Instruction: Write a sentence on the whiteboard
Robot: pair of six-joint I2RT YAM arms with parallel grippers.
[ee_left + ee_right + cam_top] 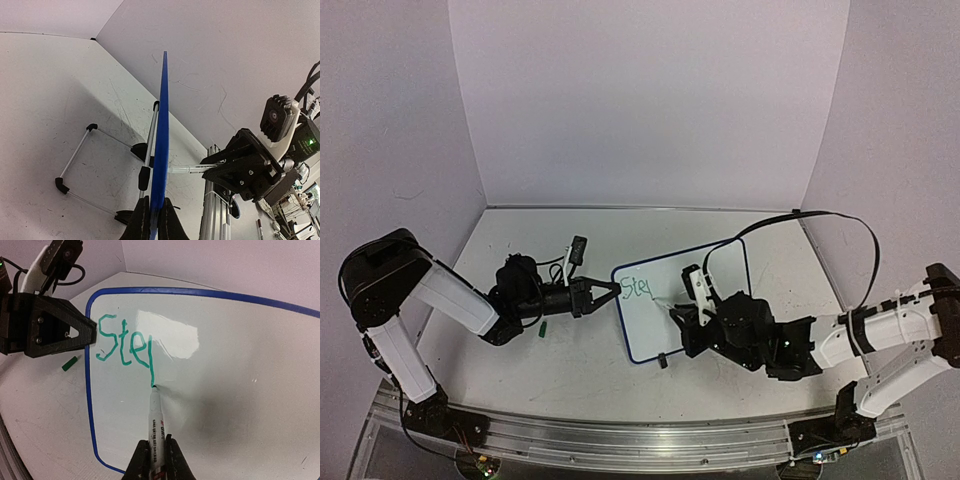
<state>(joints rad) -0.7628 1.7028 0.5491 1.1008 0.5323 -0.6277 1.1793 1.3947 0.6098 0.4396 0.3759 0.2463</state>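
Slippage threatens: right hand [154,454] clamps the marker [155,422] mid-letter on the whiteboard [235,375], left hand [154,216] pinches its 9 o'clock rim; hard pressure could tilt it, smearing the sentence [121,347].

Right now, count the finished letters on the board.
3: S, t and e, side by side at the upper left of the board in the right wrist view. A fourth, only a stem, ends at the marker tip.

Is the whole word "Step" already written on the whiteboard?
No, the green writing on the whiteboard reads only "Ste" plus one downward stroke, where the marker tip rests.
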